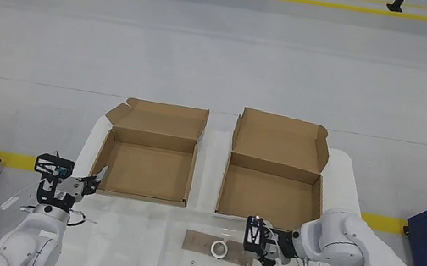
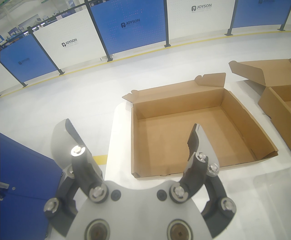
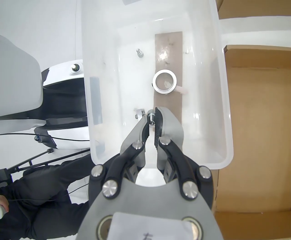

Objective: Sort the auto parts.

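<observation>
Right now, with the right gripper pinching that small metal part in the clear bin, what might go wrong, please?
The right gripper holds the small metal part only at its fingertips, so it may slip or twist when lifted. The ring lies just ahead and could get nudged. Carrying toward the box, the gripper might clip the bin wall.

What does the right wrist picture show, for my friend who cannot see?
The right gripper is closed on a small silver metal part inside a clear plastic bin. A silver metal ring lies on a brown strip in the bin, and an open brown cardboard box sits beside it.
</observation>
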Controlling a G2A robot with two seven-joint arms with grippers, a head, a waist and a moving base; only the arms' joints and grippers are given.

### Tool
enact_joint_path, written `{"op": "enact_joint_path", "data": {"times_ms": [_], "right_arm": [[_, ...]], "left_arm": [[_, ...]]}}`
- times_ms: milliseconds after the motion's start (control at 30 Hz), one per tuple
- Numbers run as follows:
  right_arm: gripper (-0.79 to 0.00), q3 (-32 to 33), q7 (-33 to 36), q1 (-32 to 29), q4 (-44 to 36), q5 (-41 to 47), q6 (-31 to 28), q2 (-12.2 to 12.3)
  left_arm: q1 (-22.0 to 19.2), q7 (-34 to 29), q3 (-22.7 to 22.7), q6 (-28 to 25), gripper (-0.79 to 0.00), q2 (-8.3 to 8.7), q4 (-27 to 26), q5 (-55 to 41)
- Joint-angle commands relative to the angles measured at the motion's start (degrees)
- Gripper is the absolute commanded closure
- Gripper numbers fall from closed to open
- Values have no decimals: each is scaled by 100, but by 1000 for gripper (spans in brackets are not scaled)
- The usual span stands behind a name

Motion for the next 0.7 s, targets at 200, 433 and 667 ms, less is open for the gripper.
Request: {"op": "enact_joint_path", "data": {"times_ms": [200,433,667], "right_arm": [[0,-4,5,2,-2,-8,6,-3],[0,275,-973,-162,517,1406,-972,136],[0,30,-973,-78,315,3459,-972,548]], "left_arm": [[0,0,0,0,-785,0,0,0],[0,0,0,0,-785,0,0,0],[0,0,0,0,-785,0,0,0]]}}
